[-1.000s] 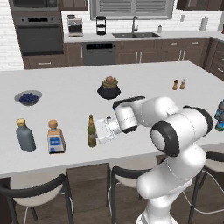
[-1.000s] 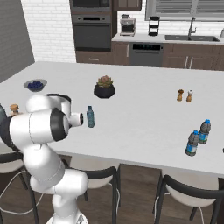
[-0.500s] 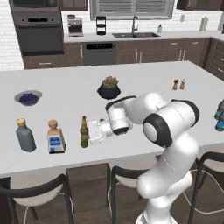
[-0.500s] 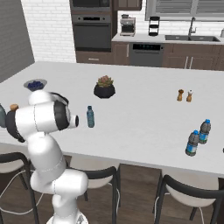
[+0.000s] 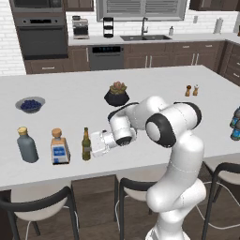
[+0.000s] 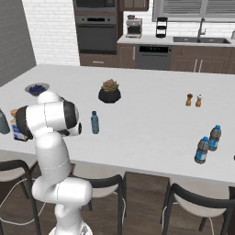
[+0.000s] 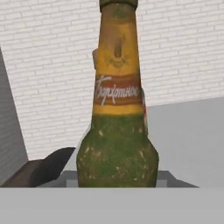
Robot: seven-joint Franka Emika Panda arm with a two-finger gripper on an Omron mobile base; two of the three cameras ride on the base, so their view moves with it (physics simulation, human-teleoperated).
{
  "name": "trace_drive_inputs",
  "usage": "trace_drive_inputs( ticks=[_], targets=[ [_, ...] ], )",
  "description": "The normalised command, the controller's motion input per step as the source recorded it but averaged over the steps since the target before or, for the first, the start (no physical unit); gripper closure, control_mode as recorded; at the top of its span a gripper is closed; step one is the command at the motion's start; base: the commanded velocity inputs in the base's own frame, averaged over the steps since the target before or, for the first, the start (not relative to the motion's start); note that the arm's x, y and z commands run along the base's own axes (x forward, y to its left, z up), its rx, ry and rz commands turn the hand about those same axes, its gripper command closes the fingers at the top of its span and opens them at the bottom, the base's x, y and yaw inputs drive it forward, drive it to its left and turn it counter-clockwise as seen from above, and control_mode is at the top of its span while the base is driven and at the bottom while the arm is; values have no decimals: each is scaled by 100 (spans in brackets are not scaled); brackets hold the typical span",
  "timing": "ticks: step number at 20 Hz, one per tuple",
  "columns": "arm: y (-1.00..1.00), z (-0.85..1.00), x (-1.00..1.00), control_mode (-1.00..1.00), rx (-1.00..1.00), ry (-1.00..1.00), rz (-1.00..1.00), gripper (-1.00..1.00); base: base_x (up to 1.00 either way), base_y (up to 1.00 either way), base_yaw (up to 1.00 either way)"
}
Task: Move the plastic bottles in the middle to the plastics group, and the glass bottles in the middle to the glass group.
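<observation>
My gripper [image 5: 93, 144] is shut on the slim olive-green glass bottle [image 5: 86, 144], held upright low over the counter. In the hand view its yellowish label and green body [image 7: 117, 131] loom close. Just left of it stands the glass group: a squarish clear bottle [image 5: 59, 147] with a tan stopper and a stout grey bottle [image 5: 27, 145] with a gold cap. A blue-capped plastic bottle [image 6: 94, 122] stands in the middle of the counter. The plastics group, two blue-labelled water bottles [image 6: 202, 150] [image 6: 214, 137], stands at the far right near the front edge.
A potted succulent [image 5: 117, 93] sits mid-counter behind my arm. A bowl of blueberries [image 5: 30, 104] lies at the back left. Two small shakers [image 5: 191, 90] stand at the back right. Dark stools [image 5: 140, 187] line the counter's [image 5: 140, 79] near edge.
My gripper has carried the green bottle leftward along the counter, closer to the squarish clear bottle. The other bottles have stayed where they were.
</observation>
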Motion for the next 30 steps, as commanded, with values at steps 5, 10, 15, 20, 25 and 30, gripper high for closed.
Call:
trace_drive_inputs(
  ticks=[5, 10, 15, 20, 25, 30],
  targets=[
    [23, -18, 15, -100, 0, -2, 2, 100, 0, 0, 0],
    [25, -18, 17, -100, 0, -8, 1, 100, 0, 0, 0],
    [18, -16, 12, -100, 0, -12, 0, 100, 0, 0, 0],
    [0, -33, 0, -100, 0, -11, 0, 100, 0, 0, 0],
    [-2, -37, 1, -100, 0, -8, 0, 100, 0, 0, 0],
    [0, -30, 2, -100, 0, -4, 0, 100, 0, 0, 0]
  ],
)
